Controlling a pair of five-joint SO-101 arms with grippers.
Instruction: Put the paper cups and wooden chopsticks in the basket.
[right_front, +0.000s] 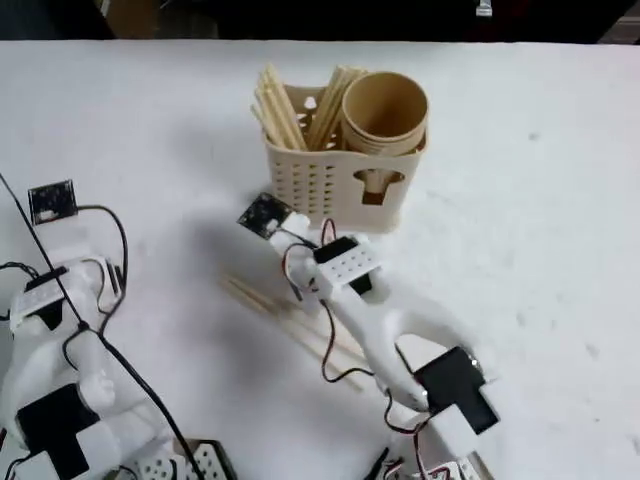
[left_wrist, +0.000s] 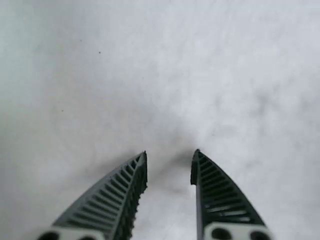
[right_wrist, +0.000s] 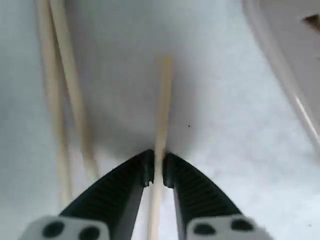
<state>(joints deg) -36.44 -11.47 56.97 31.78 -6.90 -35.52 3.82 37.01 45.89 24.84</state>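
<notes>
A single wooden chopstick (right_wrist: 162, 100) runs between the tips of the right hand (right_wrist: 159, 167), which is pressed together on it, pinching it near one end. I cannot tell whether it has left the tabletop (right_front: 540, 200). Just beside it lie two loose chopsticks (right_wrist: 65, 100), roughly parallel to it, and the basket (right_wrist: 285, 65) shows its corner close by on the other side.

The step in hand, as I judge it, is picking up one of the last chopsticks. The next move calls for lifting it without letting it pivot in the pinch, carrying it over the basket rim and dropping it in upright among the others.

The high view adds what the wrist views lack: nested paper cups (right_front: 385, 110) and a bundle of standing chopsticks (right_front: 285, 105) already inside the basket, with the right arm (right_front: 380, 320) covering the grasp itself. The left wrist view shows the left hand (left_wrist: 169, 165) spread, holding nothing, over bare tabletop.
</notes>
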